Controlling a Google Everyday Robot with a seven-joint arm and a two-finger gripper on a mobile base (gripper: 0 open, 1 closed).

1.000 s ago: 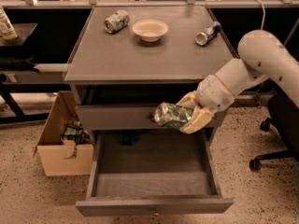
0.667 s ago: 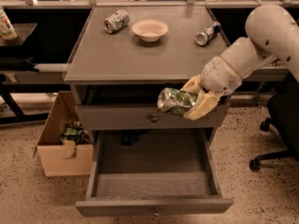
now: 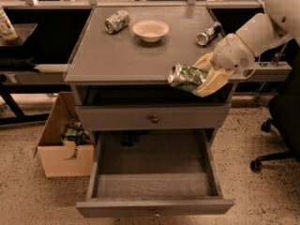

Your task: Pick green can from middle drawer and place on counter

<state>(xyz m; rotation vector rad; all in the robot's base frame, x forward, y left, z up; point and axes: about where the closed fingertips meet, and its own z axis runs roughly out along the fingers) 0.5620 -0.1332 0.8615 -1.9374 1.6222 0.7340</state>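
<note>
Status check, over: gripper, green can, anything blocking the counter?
Gripper shut on green can, held sideways at counter front-right edge. Not yet set down. Bowl, pale can, slim silver can sit farther back, no obstruction.

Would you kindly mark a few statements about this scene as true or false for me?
1. The hand grips the green can at the front right edge of the counter. True.
2. The middle drawer is closed. False: it is pulled open.
3. A bowl stands on the counter between a silvery-white can and a slim silver-and-blue can. True.
4. The green can stands upright. False: it lies sideways in the hand.
5. The cardboard box sits on the counter. False: it is on the floor, left of the cabinet.
</note>
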